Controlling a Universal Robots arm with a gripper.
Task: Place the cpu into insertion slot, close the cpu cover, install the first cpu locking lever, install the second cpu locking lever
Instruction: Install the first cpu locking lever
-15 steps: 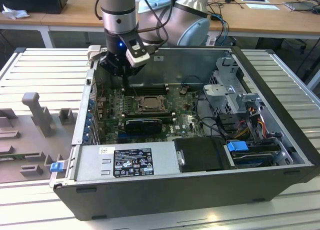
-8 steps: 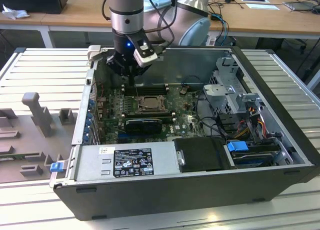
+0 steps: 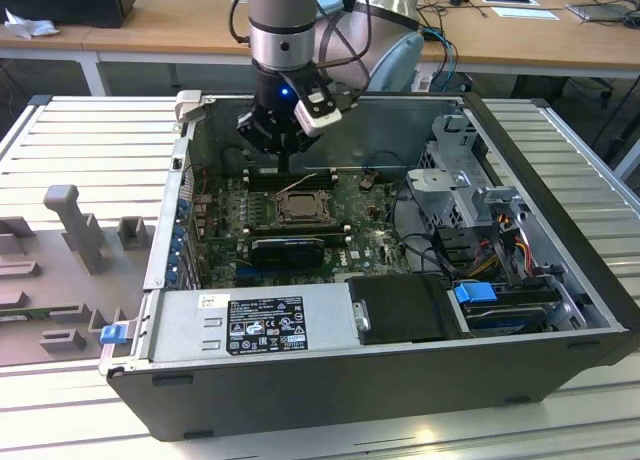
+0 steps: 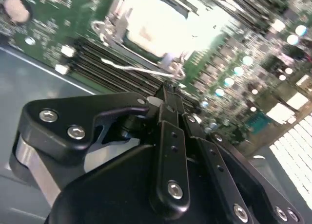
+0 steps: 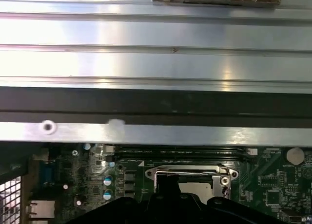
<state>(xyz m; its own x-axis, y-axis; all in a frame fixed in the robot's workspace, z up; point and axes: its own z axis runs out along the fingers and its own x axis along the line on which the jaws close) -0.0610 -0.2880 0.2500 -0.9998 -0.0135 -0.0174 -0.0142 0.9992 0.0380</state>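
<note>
Open PC case point(image 3: 560, 310) on ribbed bench | your gripper point(image 4: 168, 95) pinched shut, empty, above insertion slot point(image 3: 298, 208) | lever step likely; needs hooking wire lever point(image 4: 141, 69).

The insertion slot point(image 5: 192, 179) with its silver rim sits on the green motherboard point(image 5: 78, 185), below ribbed metal rails point(image 5: 156, 53); the black gripper point(image 5: 168, 199) overlaps its near edge

A black metal gripper point(image 3: 285, 145) hangs above the green printed motherboard point(image 3: 365, 235), silver-rimmed square insertion slot point(image 3: 298, 209), and grey ribbed metal table point(image 3: 90, 150).
</note>
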